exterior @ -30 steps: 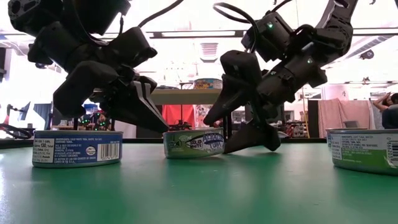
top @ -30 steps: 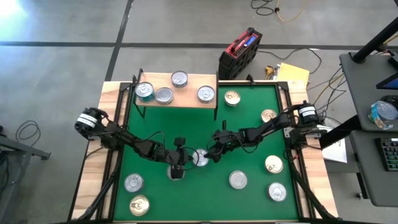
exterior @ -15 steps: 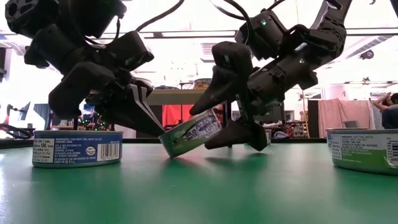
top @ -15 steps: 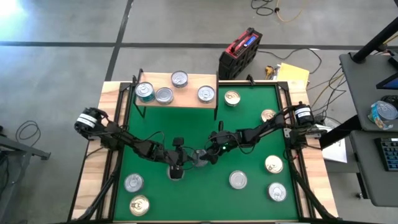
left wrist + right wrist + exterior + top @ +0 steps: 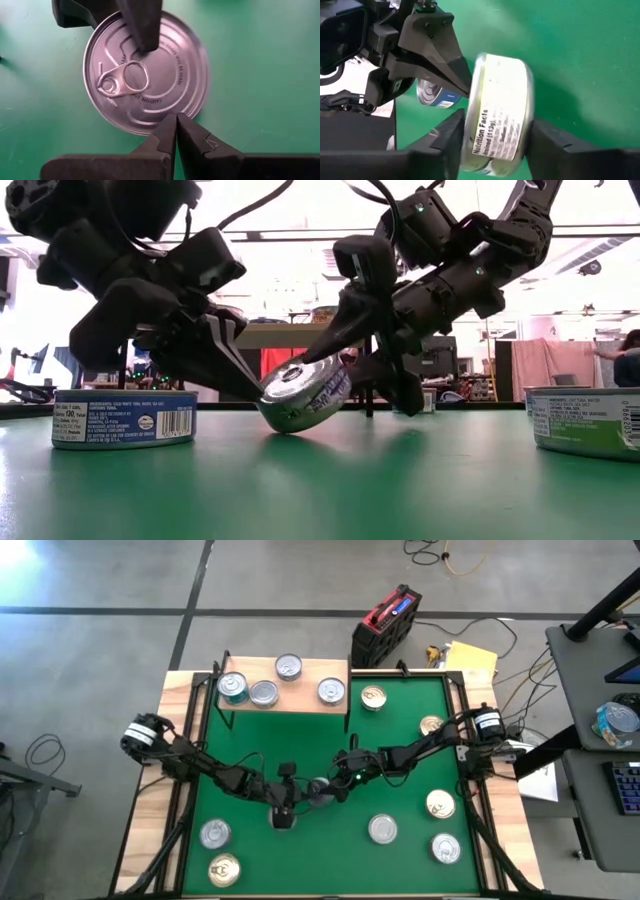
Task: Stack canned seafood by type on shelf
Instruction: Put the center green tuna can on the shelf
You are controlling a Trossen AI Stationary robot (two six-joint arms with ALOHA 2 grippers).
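- Low view: tilted tin [image 5: 305, 395] mid-mat, one edge down on the green mat [image 5: 400, 490], pinched across top and bottom by the right gripper [image 5: 372, 370].
- Left gripper [image 5: 235, 375] beside it, fingers pressed together, tips against the tin's edge, holding nothing.
- Far left: shelf [image 5: 300, 700] carrying four tins.
- Blue-labelled tin [image 5: 124, 418] flat at near left.

Thirteen tins [image 5: 383, 829], one shelf [image 5: 300, 696]
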